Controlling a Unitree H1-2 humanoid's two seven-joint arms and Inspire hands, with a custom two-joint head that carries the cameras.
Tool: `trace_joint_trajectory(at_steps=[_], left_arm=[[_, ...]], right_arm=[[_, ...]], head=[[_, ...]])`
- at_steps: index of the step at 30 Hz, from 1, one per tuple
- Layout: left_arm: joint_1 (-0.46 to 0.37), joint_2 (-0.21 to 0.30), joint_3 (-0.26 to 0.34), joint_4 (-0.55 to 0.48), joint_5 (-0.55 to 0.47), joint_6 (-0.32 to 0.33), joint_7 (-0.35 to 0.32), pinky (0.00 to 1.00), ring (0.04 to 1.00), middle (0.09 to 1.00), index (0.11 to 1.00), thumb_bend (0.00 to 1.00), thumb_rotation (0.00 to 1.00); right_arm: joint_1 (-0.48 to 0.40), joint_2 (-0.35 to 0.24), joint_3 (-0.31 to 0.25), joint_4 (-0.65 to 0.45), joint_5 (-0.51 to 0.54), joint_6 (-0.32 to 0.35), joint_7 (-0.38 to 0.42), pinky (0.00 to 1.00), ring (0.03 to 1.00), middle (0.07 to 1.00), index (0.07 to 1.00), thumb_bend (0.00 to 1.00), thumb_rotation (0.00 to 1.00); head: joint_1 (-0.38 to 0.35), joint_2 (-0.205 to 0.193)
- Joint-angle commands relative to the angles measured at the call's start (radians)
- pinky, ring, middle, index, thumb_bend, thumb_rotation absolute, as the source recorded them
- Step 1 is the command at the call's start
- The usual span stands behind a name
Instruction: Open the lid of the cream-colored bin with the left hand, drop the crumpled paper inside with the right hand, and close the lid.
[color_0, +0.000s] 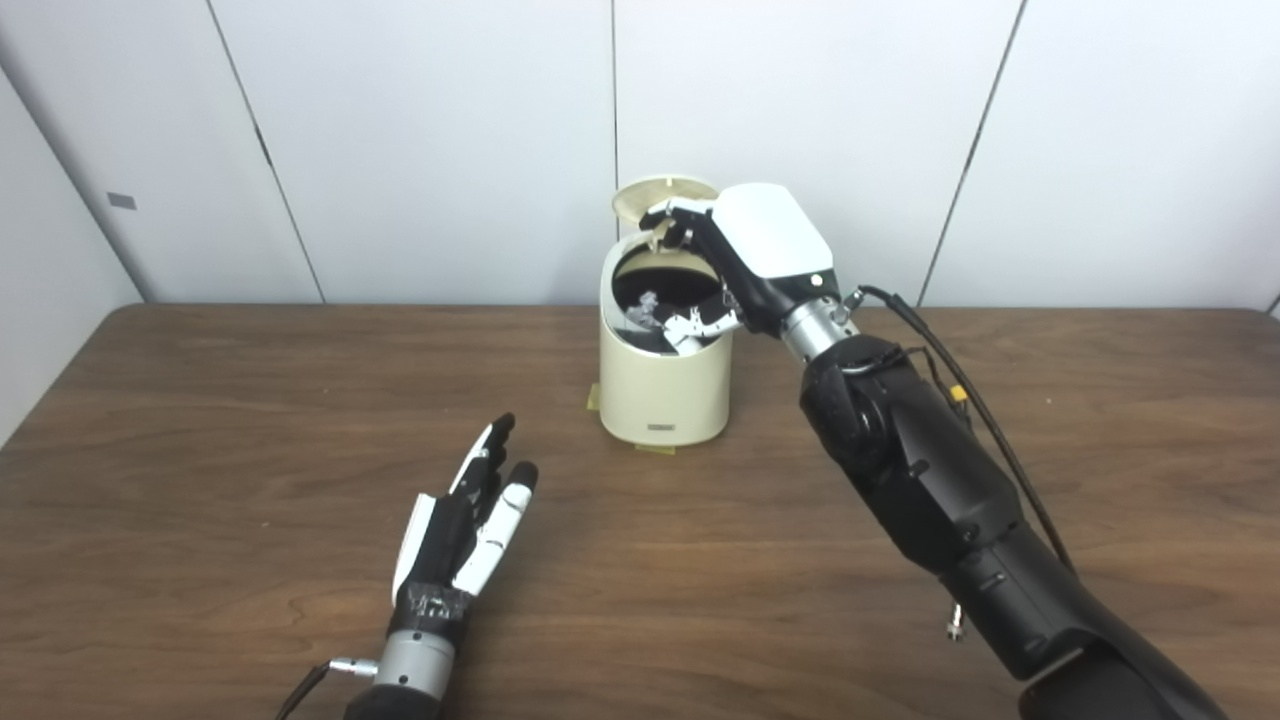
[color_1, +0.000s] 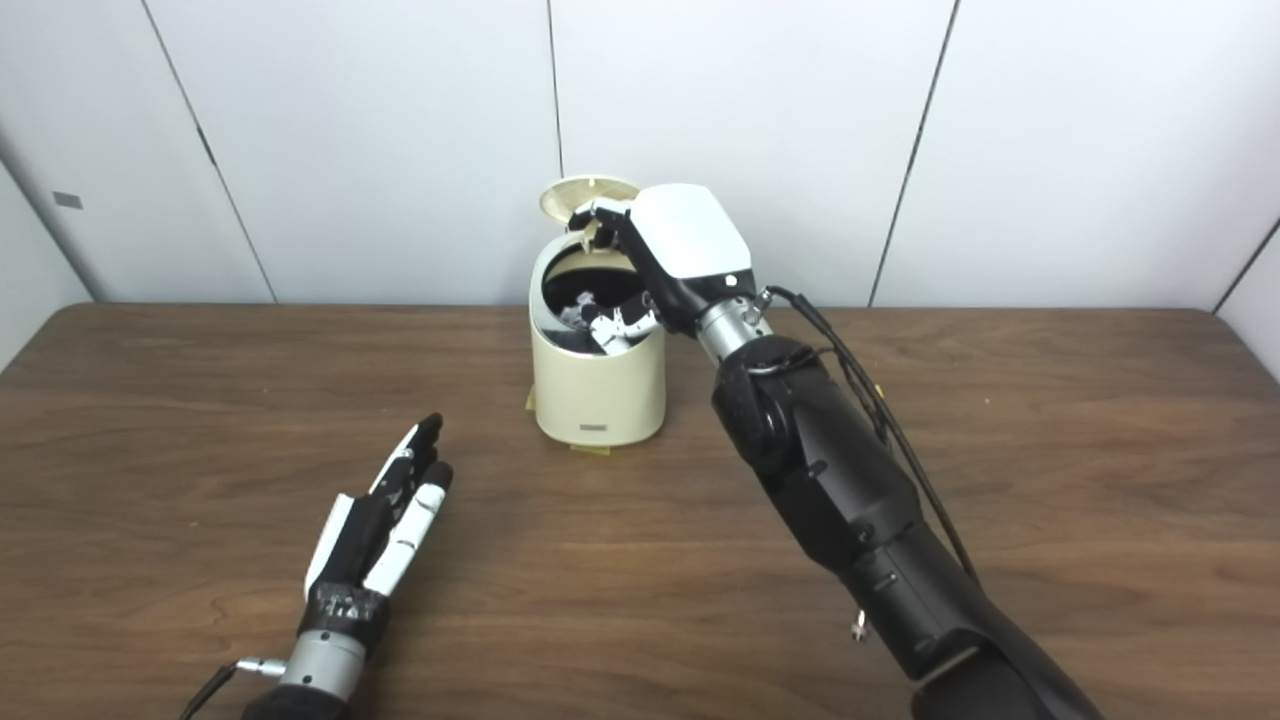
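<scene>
Bin (color_0: 665, 385) sits toward the back of the surface (color_0: 200, 420), near the wall, approx centre. Its lid (color_0: 655, 195) is up, tilted back behind the opening, underside facing me.

My right hand (color_0: 745, 255) is over the bin's mouth, palm down, white back plate on top. Some fingers (color_0: 700, 322) curl down inside the rim; others reach up w/ tips touching or just beside the lid's lower edge (can't tell which). Fingers are spread, not clenched, and I see nothing clamped between them, so the hand looks open.

Paper (color_0: 645, 305): a small pale crumpled bit shows inside the bin vs the dark interior, left of the curled fingers and apart from them. It's partly hidden by the rim, so shape is hard to make out.

My left hand (color_0: 465, 530) lies low over the surface, front left, well apart from the bin. Fingers straight and together-ish, pointing toward the bin, thumb side up; it holds nothing and is wide open.

Two bits of tape (color_0: 655, 449) peek out at the bin's base, front and left.
</scene>
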Motion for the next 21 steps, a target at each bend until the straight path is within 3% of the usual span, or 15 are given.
trace_joint_trajectory(at_steps=[1, 5, 9, 12, 14, 15, 21], left_arm=[[-0.025, -0.014, -0.004, -0.014, 0.010, -0.020, 0.006, 1.00, 1.000, 0.991, 1.000, 0.61, 0.77], [-0.024, -0.012, -0.006, -0.003, 0.012, -0.039, 0.003, 1.00, 1.000, 0.992, 1.000, 0.59, 0.77], [-0.025, -0.010, -0.007, 0.000, 0.023, -0.039, 0.004, 1.00, 1.000, 0.998, 1.000, 0.58, 0.78], [-0.028, -0.013, -0.002, 0.000, 0.019, -0.035, 0.002, 1.00, 1.000, 0.999, 1.000, 0.58, 0.77], [-0.030, -0.014, 0.000, 0.002, 0.017, -0.036, 0.002, 1.00, 1.000, 0.996, 1.000, 0.58, 0.77], [-0.031, -0.015, 0.001, 0.002, 0.016, -0.036, 0.002, 1.00, 1.000, 0.995, 1.000, 0.57, 0.77], [-0.034, -0.021, 0.007, 0.005, 0.004, -0.034, 0.001, 1.00, 1.000, 0.991, 1.000, 0.59, 0.76]], right_arm=[[-0.039, -0.016, -0.010, -0.031, 0.015, -0.017, 0.011, 0.65, 0.793, 0.798, 0.741, 1.00, 0.27], [-0.028, -0.029, -0.014, -0.055, 0.023, -0.016, 0.027, 0.65, 0.807, 0.820, 0.785, 1.00, 0.28], [-0.018, -0.033, -0.034, -0.064, 0.047, -0.065, -0.028, 0.64, 0.755, 0.776, 0.749, 0.99, 0.22], [-0.013, -0.034, -0.052, -0.069, 0.056, -0.089, -0.064, 0.57, 0.655, 0.690, 0.669, 0.88, 0.08], [-0.009, -0.037, -0.060, -0.069, 0.058, -0.112, -0.092, 0.46, 0.514, 0.547, 0.516, 0.58, 0.01], [-0.008, -0.037, -0.066, -0.068, 0.061, -0.126, -0.107, 0.40, 0.442, 0.528, 0.517, 0.54, 0.00], [0.001, -0.041, -0.087, -0.063, 0.062, -0.169, -0.170, 0.32, 0.392, 0.512, 0.534, 0.50, 0.00]], head=[[0.010, -0.004], [0.004, -0.011], [-0.005, -0.007], [-0.013, -0.003], [-0.015, -0.002], [-0.017, 0.000], [-0.021, 0.006]])
